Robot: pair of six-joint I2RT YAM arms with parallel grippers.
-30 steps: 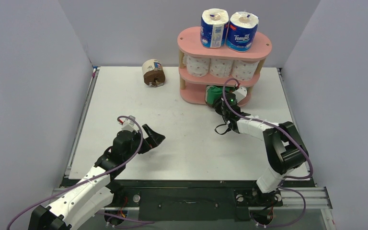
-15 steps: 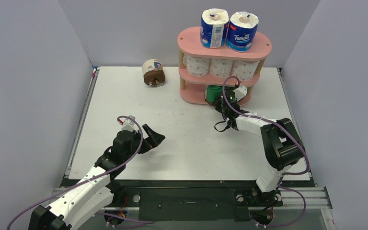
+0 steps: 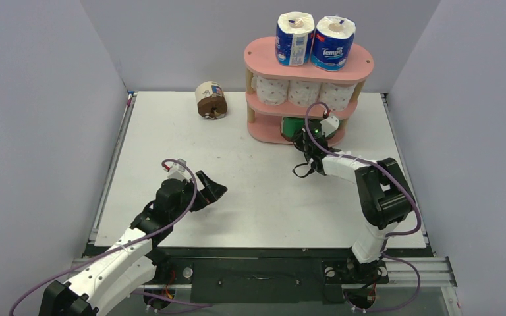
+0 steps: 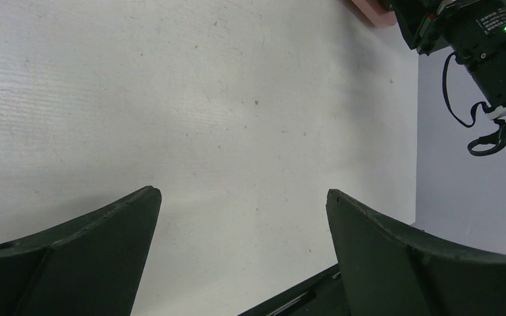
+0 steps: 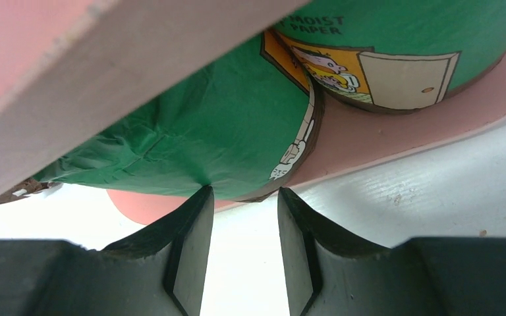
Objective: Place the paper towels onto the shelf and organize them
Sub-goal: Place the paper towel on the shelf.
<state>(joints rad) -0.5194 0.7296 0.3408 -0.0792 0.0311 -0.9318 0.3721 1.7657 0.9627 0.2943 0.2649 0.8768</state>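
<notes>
Reach far with your spread left gripper [image 3: 213, 187]: the cream-wrapped roll [image 3: 211, 100] lies on the table [image 3: 171, 151] left of the shelf [image 3: 263, 52], nearer that arm. Your right gripper [image 5: 242, 189], partly open and empty, abuts the green roll [image 5: 224, 131]

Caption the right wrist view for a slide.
Right gripper, nearly shut and empty, at a green-wrapped roll beside a second green roll on the pink shelf's bottom board.

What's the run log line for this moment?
right arm: jaws partly open, empty, tips at green roll on shelf bottom tier | left arm: jaws open above table | cream roll: lying on table
</notes>
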